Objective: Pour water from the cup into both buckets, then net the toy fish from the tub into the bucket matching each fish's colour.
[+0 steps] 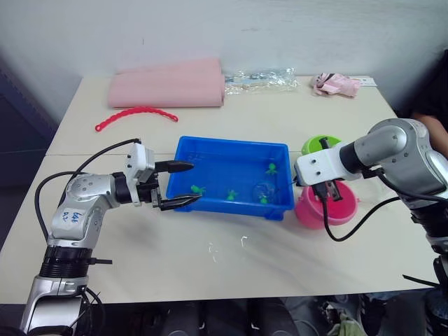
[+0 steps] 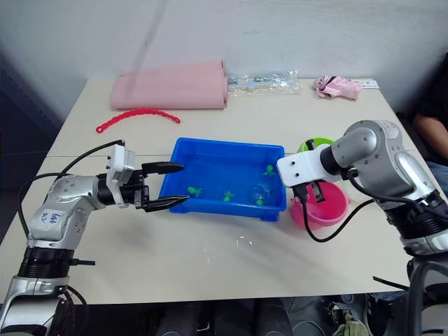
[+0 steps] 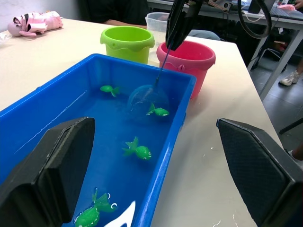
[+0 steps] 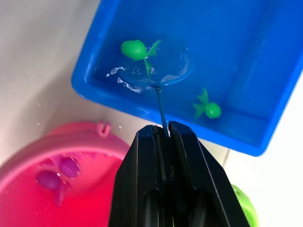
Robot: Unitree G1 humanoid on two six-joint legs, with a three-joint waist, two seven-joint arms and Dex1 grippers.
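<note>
I am working over the shallow rectangular bright blue plastic tub (image 1: 210, 150), which is sitting mid-table with water in it. Taking the tub's centre as my clock face in the head view, the two small round plastic pails are standing at about three o'clock, just beside its right end: the lime green bucket (image 1: 316, 143) farther back, the pink bucket (image 1: 343, 213) nearer, with what look like purple fish lying in it already.

My right gripper (image 4: 168, 132) is hanging above the gap between tub and pink bucket, its fingers pressed together on the thin dark stick of the small round blue-rimmed hoop net (image 3: 147, 97). The stick is running down and away from me toward nine o'clock, so the hoop is lying in the water at the tub's right end, with a tiny green plastic fish (image 4: 134, 49) touching or inside its rim; I cannot tell which.

My left gripper (image 1: 178, 185) is spread wide at nine o'clock, holding nothing, its tips reaching over the tub's left wall.

The move ahead, as I judge it, is turning on this: the green fish belongs in the lime bucket, beyond the pink one, so the lift should be swinging toward two o'clock, and my right arm is the nearer one.
</note>
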